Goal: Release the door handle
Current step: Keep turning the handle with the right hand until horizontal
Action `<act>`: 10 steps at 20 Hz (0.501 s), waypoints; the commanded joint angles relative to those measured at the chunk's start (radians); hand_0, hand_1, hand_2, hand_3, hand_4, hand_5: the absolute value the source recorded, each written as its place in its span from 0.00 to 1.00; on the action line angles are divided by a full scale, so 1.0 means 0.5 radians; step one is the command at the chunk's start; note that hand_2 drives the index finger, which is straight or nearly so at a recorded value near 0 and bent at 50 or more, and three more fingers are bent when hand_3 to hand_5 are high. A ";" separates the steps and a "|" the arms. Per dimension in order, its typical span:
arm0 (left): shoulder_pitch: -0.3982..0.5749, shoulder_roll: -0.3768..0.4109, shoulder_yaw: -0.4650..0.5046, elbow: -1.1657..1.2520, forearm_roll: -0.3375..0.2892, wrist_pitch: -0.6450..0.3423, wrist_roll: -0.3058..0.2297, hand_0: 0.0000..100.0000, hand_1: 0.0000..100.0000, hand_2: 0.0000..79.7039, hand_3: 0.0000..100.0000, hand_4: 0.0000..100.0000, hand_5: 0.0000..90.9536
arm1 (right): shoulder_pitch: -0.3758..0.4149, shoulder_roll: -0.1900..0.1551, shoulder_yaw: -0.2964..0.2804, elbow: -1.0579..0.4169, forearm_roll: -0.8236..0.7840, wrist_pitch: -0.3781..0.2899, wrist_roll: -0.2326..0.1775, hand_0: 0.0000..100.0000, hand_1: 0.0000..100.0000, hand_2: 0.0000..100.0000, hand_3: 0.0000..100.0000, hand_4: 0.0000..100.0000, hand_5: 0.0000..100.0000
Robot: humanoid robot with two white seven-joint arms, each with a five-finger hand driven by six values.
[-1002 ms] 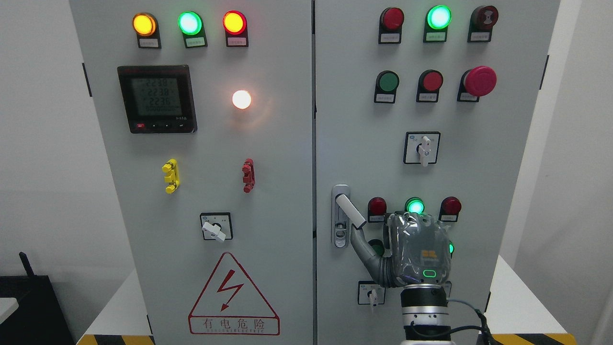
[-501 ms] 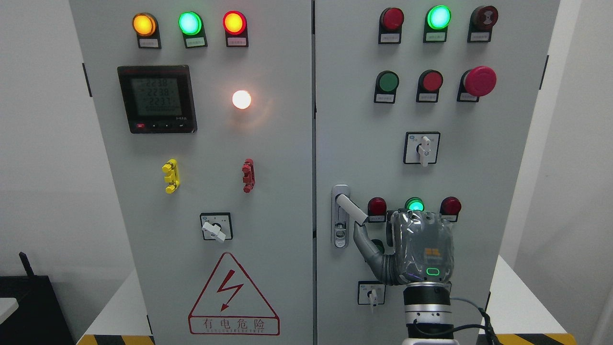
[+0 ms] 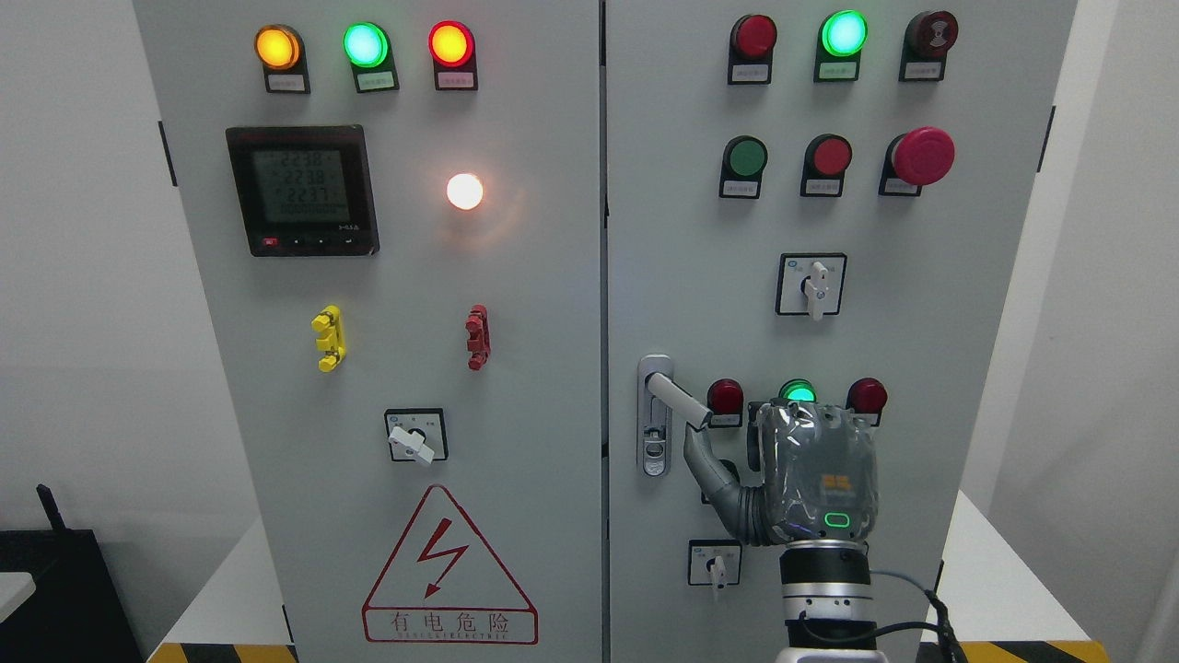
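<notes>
head view: a grey two-door electrical cabinet (image 3: 516, 276) is seen filling most of the frame. the door handle (image 3: 677, 402) is found on the right door, just right of the seam between the doors and at about mid-height; its white lever is tilted out and down to the right from a silver lock plate (image 3: 655, 433). the right hand (image 3: 811, 474) is raised from the bottom edge right of the middle, its back turned to the camera, in front of the lower right door. its thumb (image 3: 705, 460) is stretched up and left, with the tip just beneath the free end of the lever; whether it touches cannot be told. the other fingers are hidden behind the palm, so whether they are released or clenched cannot be told. nothing is seen to be wrapped around the lever.

a red lamp (image 3: 725, 396), a lit green lamp (image 3: 798, 391) and another red lamp (image 3: 867, 395) are set just above the hand. a rotary switch (image 3: 811, 284) is mounted higher up, and a red mushroom button (image 3: 922, 156) above that. on the left door a digital meter (image 3: 302, 190), a lit white lamp (image 3: 464, 191) and a red warning triangle (image 3: 449, 566) are shown.
</notes>
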 commanded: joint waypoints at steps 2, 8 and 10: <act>0.000 0.000 0.021 0.034 0.000 0.001 -0.001 0.12 0.39 0.00 0.00 0.00 0.00 | -0.002 -0.008 -0.017 -0.005 0.000 -0.002 0.003 0.36 0.11 0.96 1.00 0.94 0.98; 0.000 0.000 0.021 0.034 0.000 0.001 -0.001 0.12 0.39 0.00 0.00 0.00 0.00 | -0.030 -0.008 -0.026 -0.005 -0.003 -0.005 0.003 0.36 0.11 0.96 1.00 0.94 0.98; 0.000 0.000 0.021 0.034 0.000 0.001 -0.001 0.12 0.39 0.00 0.00 0.00 0.00 | -0.036 -0.008 -0.026 -0.001 -0.003 -0.005 0.003 0.36 0.11 0.96 1.00 0.94 0.98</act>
